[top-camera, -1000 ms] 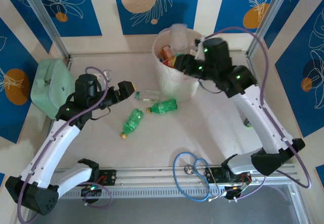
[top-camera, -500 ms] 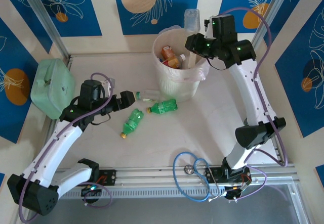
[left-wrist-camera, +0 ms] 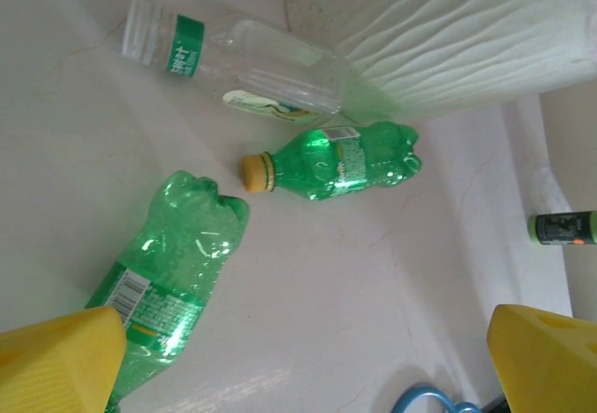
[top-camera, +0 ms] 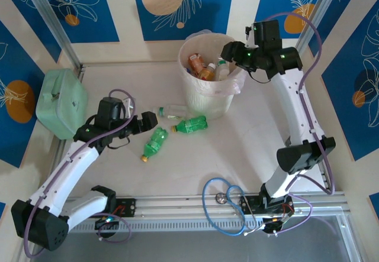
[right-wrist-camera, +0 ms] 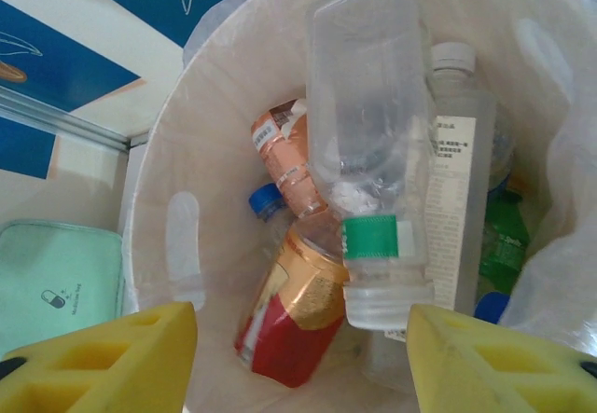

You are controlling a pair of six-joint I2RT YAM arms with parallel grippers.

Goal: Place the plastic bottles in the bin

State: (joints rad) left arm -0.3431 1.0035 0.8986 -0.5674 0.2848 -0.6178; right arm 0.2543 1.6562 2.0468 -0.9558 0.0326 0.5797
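Plastic bottles (right-wrist-camera: pixel 284 166) are seen heaped inside the round cream-pink bin (top-camera: pixel 204 99), lined with a clear bag, at the back of the desk (top-camera: pixel 237 149). Three more lie near its base: a clear bottle with a green band (left-wrist-camera: pixel 242 68), a green yellow-capped bottle (left-wrist-camera: pixel 336 159) and a second green bottle (left-wrist-camera: pixel 177 273). Being round, these could be sent rolling by an off-centre finger. The right end effector (right-wrist-camera: pixel 303 315) is spread over the bin, a clear inverted bottle (right-wrist-camera: pixel 368 152) between its pads, just released. The left end effector (left-wrist-camera: pixel 308 348) is spread wide, empty, near the second green bottle.
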